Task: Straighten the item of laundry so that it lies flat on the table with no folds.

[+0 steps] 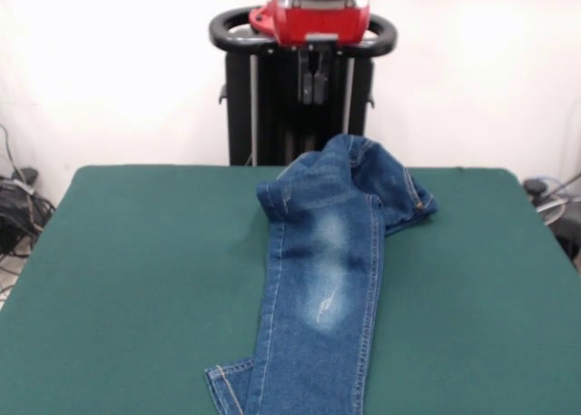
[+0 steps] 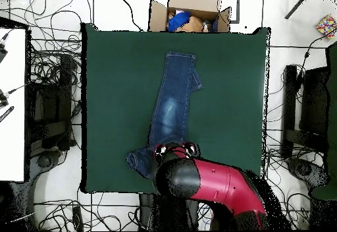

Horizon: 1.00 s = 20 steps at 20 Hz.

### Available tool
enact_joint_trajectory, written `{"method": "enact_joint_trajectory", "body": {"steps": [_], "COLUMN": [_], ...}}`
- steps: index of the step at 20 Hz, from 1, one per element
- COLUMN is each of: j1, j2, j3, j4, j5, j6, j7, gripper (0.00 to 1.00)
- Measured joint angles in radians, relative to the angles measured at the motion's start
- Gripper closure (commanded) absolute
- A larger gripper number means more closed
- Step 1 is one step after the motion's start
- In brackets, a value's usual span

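The blue jeans point(image 1: 322, 279) lie down the middle of the green table point(image 1: 136, 270), legs stacked and running toward the near edge. The waist end is bunched and folded over at the far side, close to the robot. A hem corner is turned out at the near left. In the overhead view the jeans point(image 2: 172, 104) run from the table's point(image 2: 112, 97) top middle down to the arm point(image 2: 204, 183), which covers the waist end. My gripper point(image 1: 314, 86) hangs below the red arm head, above and behind the bunched waist, holding nothing. It is hidden under the arm in the overhead view.
The black pedestal point(image 1: 245, 106) stands behind the table's far edge. An open cardboard box point(image 2: 191, 12) with items sits beyond the table's top edge in the overhead view. Cables point(image 2: 52, 58) lie on the floor around the table.
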Motion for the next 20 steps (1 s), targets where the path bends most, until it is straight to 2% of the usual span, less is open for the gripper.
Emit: {"method": "enact_joint_trajectory", "body": {"steps": [6, 7, 10, 13, 20], "j1": [-0.012, -0.016, -0.023, -0.036, -0.079], "j2": [0.161, 0.219, 0.290, 0.363, 0.449], "j3": [0.000, 0.001, 0.001, 0.001, 0.001], "j4": [-0.003, -0.009, -0.021, -0.040, -0.072], "j5": [0.000, -0.004, -0.016, -0.036, -0.070], "j6": [-0.183, -0.244, -0.300, -0.320, -0.320], "j7": [0.000, 0.000, 0.000, 0.000, 0.000], "gripper": [1.00, 1.00, 1.00, 1.00, 1.00]}}
